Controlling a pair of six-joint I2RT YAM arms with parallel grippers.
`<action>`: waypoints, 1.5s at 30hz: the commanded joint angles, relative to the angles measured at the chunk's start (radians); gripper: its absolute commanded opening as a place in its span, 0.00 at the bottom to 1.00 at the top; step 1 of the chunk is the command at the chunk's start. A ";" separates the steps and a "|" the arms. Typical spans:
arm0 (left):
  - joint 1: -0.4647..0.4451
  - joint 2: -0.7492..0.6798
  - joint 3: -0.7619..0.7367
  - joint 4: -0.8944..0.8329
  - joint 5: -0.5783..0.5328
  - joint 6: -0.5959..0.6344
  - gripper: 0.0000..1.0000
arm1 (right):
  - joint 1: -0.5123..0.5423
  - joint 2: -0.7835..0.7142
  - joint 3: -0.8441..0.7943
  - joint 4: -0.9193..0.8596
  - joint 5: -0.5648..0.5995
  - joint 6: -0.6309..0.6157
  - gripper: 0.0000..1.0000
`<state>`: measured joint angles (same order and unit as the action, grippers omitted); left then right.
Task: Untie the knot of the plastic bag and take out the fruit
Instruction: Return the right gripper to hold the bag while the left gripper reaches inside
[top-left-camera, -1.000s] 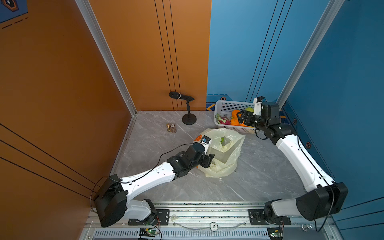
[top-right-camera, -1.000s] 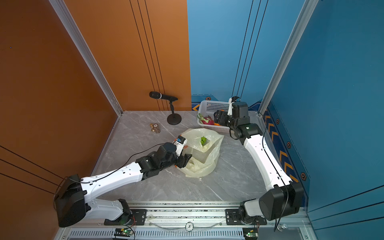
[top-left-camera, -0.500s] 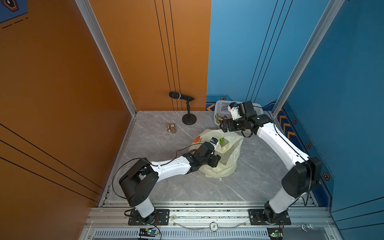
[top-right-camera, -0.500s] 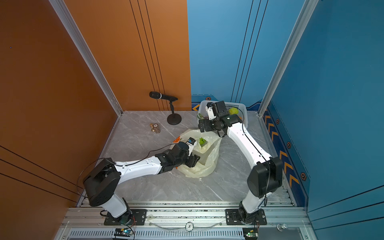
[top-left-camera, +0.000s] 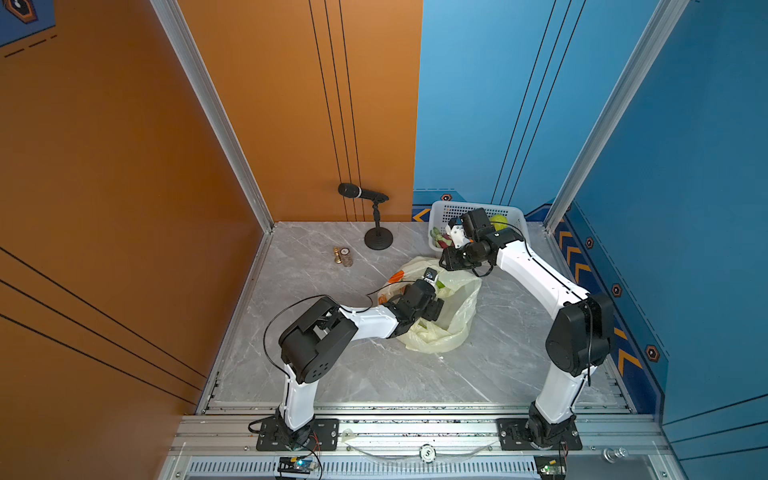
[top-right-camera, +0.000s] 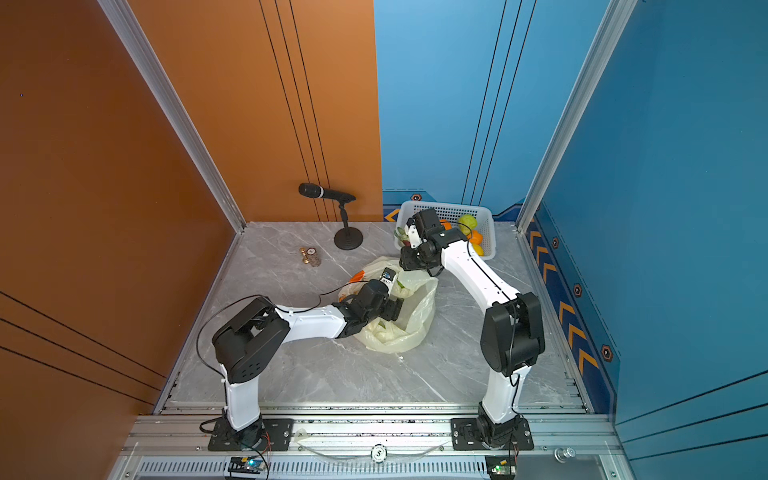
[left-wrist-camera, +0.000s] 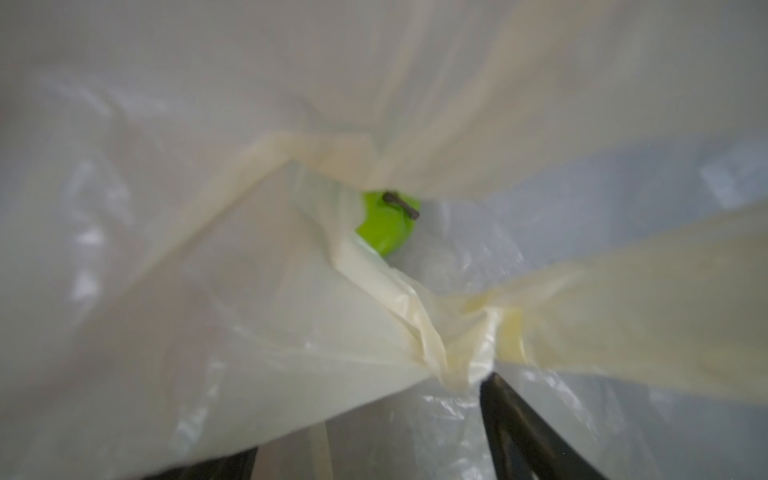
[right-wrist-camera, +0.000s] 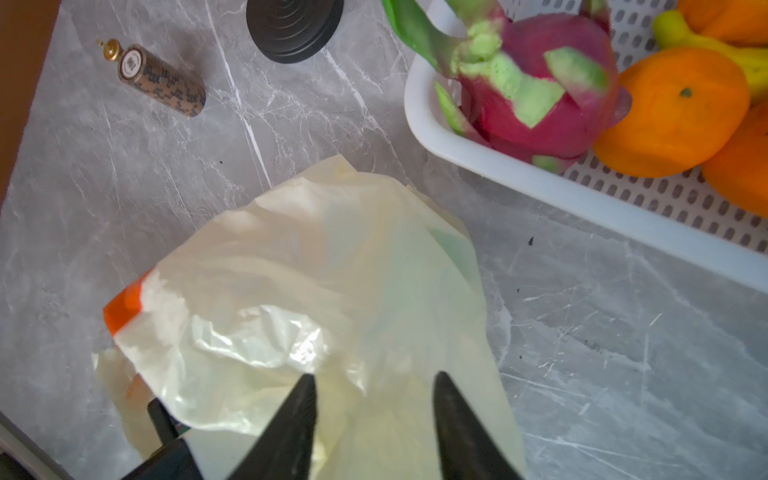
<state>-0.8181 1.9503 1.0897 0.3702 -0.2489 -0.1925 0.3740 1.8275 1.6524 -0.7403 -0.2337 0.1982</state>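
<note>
My left claw (left-wrist-camera: 370, 419) stood spread open inside the thin, crinkly pale-yellow plastic bag (top-left-camera: 453, 328) beside the white perforated basket (right-wrist-camera: 540, 185); my right claw (right-wrist-camera: 374, 376), jaws apart, hung over its basket-side edge. Folds hid most of one bright-green round fruit (left-wrist-camera: 384, 226).

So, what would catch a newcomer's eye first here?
The crinkled pale-yellow plastic bag mid-table, with the left gripper inside its open mouth. Behind it, at the back right, a white basket holds a pink dragon fruit and oranges. Deep inside the bag, one bright green fruit shows.
</note>
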 joint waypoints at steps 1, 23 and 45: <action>0.021 0.036 0.032 0.138 -0.035 0.072 0.85 | -0.001 0.004 0.020 0.010 -0.020 0.038 0.32; 0.047 0.344 0.467 -0.112 0.309 -0.093 0.99 | -0.053 -0.035 -0.084 0.176 -0.194 0.260 0.20; 0.019 0.394 0.592 -0.292 0.241 -0.132 0.47 | -0.114 -0.189 -0.216 0.181 -0.111 0.255 0.61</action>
<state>-0.7712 2.3962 1.7412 0.0971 -0.0116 -0.3302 0.2520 1.7180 1.4487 -0.5671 -0.3767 0.4706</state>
